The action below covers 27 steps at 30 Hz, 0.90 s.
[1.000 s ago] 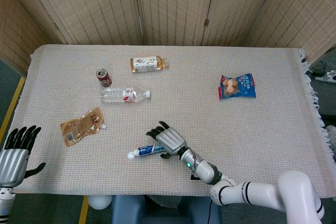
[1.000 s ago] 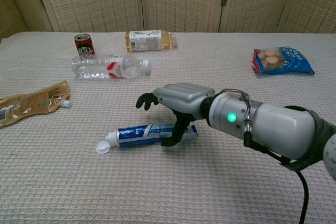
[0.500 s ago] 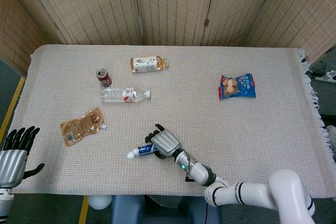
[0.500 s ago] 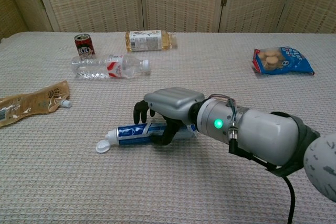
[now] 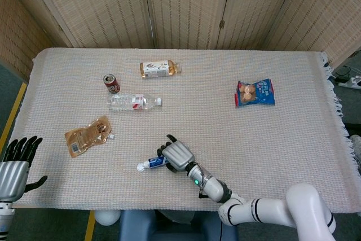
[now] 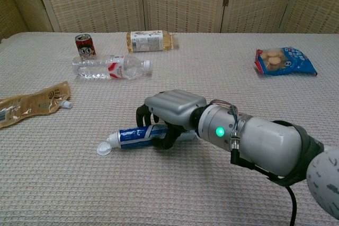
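Right hand lying palm-down over a blue-and-white toothpaste tube, its dark fingers curled down and around the tube's rear half, so that the hand grips the tube where it lies. The tube rests flat on the table, near the front edge and slightly left of centre, its white cap pointing to the left side of the view and clear of the fingers. In the head view the same hand covers the right end of the tube, with only the capped end showing. A green indicator light glows on the wrist behind the hand.

Left hand off the table at the lower left corner of the head view, holding nothing, its dark fingers spread apart and pointing upward; it is well apart from every object.

Other objects on the woven table cover: a tan spouted pouch lying flat to the left of the tube; a clear plastic water bottle on its side farther back; a red drinks can standing just behind the bottle; a bottle of amber liquid on its side near the rear; a blue snack bag at the right rear, well apart from the rest
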Available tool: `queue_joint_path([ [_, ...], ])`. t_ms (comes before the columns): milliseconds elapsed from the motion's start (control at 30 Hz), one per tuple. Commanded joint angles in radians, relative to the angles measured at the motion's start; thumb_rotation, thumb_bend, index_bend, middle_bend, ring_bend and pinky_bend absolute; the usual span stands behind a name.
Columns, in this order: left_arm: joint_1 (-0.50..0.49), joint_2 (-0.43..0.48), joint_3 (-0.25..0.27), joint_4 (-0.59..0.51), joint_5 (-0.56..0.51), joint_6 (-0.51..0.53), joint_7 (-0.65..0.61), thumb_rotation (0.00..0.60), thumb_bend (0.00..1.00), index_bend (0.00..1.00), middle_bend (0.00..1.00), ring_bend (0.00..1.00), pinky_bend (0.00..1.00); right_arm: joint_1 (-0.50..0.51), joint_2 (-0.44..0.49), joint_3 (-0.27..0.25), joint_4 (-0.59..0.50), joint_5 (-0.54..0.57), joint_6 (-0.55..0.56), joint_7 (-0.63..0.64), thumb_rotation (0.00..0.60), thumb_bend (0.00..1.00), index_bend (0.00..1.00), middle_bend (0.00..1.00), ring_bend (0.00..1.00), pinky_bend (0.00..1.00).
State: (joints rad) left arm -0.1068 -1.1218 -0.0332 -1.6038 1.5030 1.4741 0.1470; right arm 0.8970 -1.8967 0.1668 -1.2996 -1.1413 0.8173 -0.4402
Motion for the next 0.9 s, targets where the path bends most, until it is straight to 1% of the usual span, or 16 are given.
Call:
queue_joint_path([
  [33, -0.001, -0.001, 0.000, 0.001, -0.002, -0.003, 0.001, 0.600, 0.21, 0.05, 0.10, 0.06, 0.00, -0.002, -0.007, -0.003, 0.006, -0.007, 0.012, -0.002, 0.600, 0.49, 0.44, 0.44, 0.36, 0.11],
  [167, -0.008, -0.003, -0.002, 0.002, -0.003, -0.012, 0.003, 0.600, 0.21, 0.05, 0.10, 0.06, 0.00, -0.011, -0.011, -0.004, 0.009, -0.029, 0.037, 0.015, 0.600, 0.59, 0.50, 0.50, 0.44, 0.17],
  [267, -0.020, -0.005, -0.007, 0.000, 0.008, -0.016, 0.006, 0.600, 0.21, 0.05, 0.09, 0.06, 0.00, -0.018, -0.006, -0.005, 0.010, -0.049, 0.051, 0.037, 0.600, 0.66, 0.54, 0.53, 0.47, 0.21],
  [400, -0.050, -0.009, -0.020, -0.008, 0.040, -0.024, -0.016, 0.600, 0.21, 0.05, 0.10, 0.06, 0.00, -0.034, 0.013, -0.005, -0.010, -0.089, 0.086, 0.083, 0.600, 0.72, 0.57, 0.56, 0.49, 0.26],
  [500, -0.083, -0.004, -0.034, -0.024, 0.073, -0.036, -0.052, 0.600, 0.21, 0.05, 0.10, 0.07, 0.00, -0.054, 0.037, -0.007, -0.029, -0.136, 0.126, 0.146, 0.600, 0.77, 0.59, 0.57, 0.53, 0.32],
  [600, -0.122, -0.010, -0.052, -0.031, 0.108, -0.045, -0.082, 0.600, 0.21, 0.06, 0.10, 0.09, 0.00, -0.078, 0.061, -0.001, -0.046, -0.184, 0.171, 0.253, 0.600, 0.80, 0.61, 0.59, 0.58, 0.36],
  [733, -0.182, -0.020, -0.078, -0.043, 0.136, -0.078, -0.108, 0.600, 0.22, 0.07, 0.10, 0.10, 0.00, -0.106, 0.096, 0.017, -0.067, -0.246, 0.231, 0.441, 0.600, 0.83, 0.65, 0.62, 0.60, 0.39],
  [900, -0.250, -0.041, -0.108, -0.061, 0.154, -0.116, -0.130, 0.600, 0.22, 0.06, 0.10, 0.10, 0.00, -0.122, 0.130, 0.042, -0.080, -0.284, 0.260, 0.674, 0.600, 0.85, 0.68, 0.64, 0.63, 0.40],
])
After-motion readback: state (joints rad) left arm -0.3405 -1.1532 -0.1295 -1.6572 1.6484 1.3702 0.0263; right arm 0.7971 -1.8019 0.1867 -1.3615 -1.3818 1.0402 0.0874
